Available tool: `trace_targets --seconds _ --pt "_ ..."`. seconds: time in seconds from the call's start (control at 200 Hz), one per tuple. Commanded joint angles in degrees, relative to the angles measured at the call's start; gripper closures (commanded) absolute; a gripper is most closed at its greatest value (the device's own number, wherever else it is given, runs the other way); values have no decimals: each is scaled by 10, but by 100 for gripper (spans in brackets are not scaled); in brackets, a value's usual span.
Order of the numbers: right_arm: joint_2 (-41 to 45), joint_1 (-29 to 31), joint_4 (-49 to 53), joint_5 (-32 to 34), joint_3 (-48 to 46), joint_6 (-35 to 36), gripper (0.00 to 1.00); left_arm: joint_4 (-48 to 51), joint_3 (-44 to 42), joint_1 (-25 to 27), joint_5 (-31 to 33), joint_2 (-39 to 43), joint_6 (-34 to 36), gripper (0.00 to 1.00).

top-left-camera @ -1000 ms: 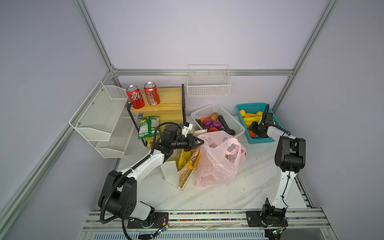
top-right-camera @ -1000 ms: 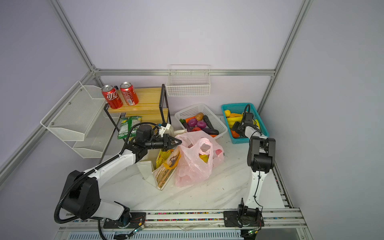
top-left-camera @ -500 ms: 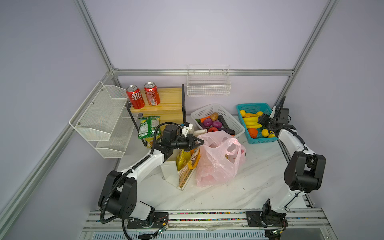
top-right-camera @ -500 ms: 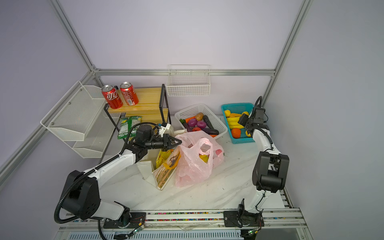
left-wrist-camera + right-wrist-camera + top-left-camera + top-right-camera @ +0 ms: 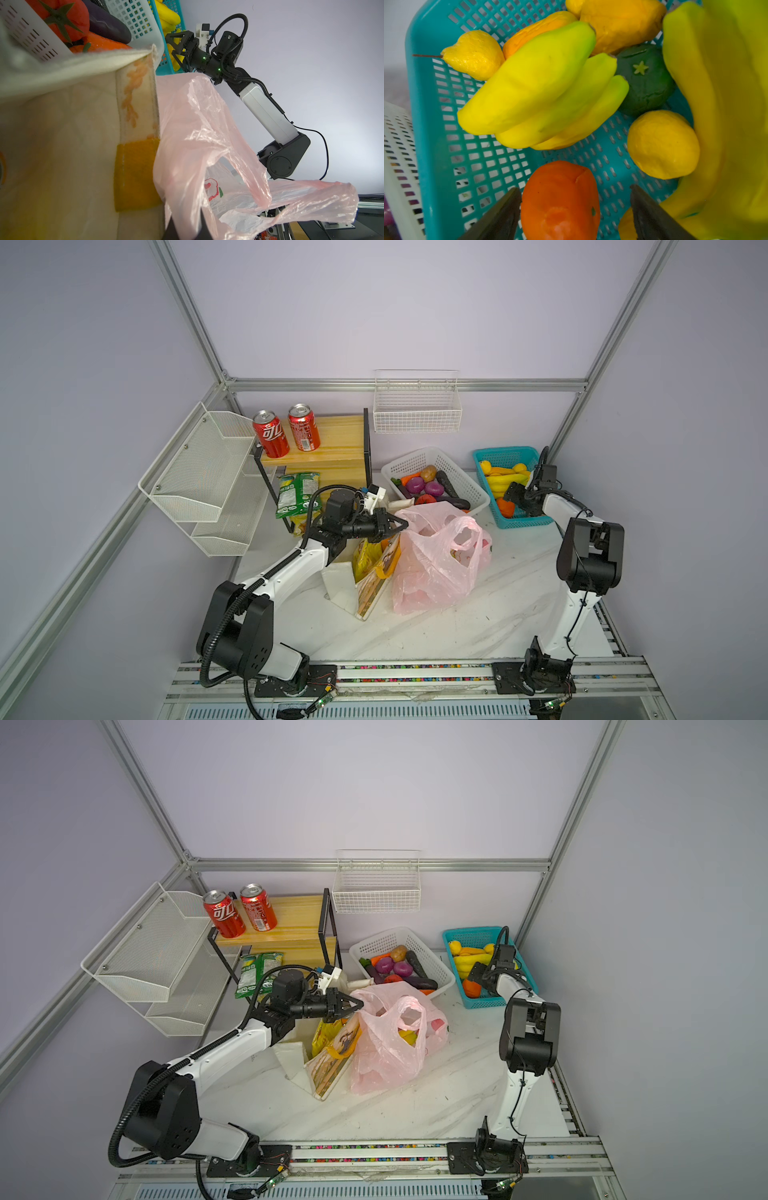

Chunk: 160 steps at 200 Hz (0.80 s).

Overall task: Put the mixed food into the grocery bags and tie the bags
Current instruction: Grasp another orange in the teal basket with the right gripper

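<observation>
My left gripper (image 5: 398, 525) (image 5: 356, 1005) is shut on the rim of the pink plastic bag (image 5: 436, 568) (image 5: 390, 1052) (image 5: 197, 128), holding it up beside the cream canvas tote (image 5: 376, 585) (image 5: 328, 1069) (image 5: 62, 135). A yellow crisp packet (image 5: 363, 558) (image 5: 324, 1036) stands inside the tote. My right gripper (image 5: 513, 497) (image 5: 476, 975) (image 5: 575, 189) is open, low in the teal basket (image 5: 498, 454) (image 5: 425, 104). A round orange fruit (image 5: 560, 197) (image 5: 504, 506) lies between its fingers, with a gap on one side.
The teal basket also holds bananas (image 5: 539, 93), lemons and a green fruit. A white basket (image 5: 457, 472) of vegetables sits beside it. Two red cola cans (image 5: 270, 439) stand on the wooden shelf, a green crisp packet (image 5: 297, 493) below. A wire rack (image 5: 199, 477) hangs at the left.
The right arm swung out to the right, then came back down into the teal basket with its jaws wider, now around the orange fruit. The left arm has not moved.
</observation>
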<state>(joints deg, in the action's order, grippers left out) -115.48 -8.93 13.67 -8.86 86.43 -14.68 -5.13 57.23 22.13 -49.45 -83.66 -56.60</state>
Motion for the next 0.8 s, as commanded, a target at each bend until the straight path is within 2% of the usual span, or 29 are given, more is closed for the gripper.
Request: trace_targets --seconds 0.0,0.215,0.425,0.58,0.705,0.795 --pt "-20 7 25 -13 21 15 15 -22 -22 -6 -7 14 -3 100" --pt "-59 15 48 -28 41 30 15 -21 -22 -6 -7 13 -2 100" --pt "-89 16 72 -12 62 49 19 -20 -22 -6 -8 12 0 100" --pt "-85 16 61 -19 63 46 31 -19 -22 -6 -7 12 2 100" --pt "-48 16 51 -26 63 41 43 -18 -21 -6 -7 10 2 100" --pt "-9 16 41 -26 53 32 47 -18 -21 -6 -8 11 2 100"
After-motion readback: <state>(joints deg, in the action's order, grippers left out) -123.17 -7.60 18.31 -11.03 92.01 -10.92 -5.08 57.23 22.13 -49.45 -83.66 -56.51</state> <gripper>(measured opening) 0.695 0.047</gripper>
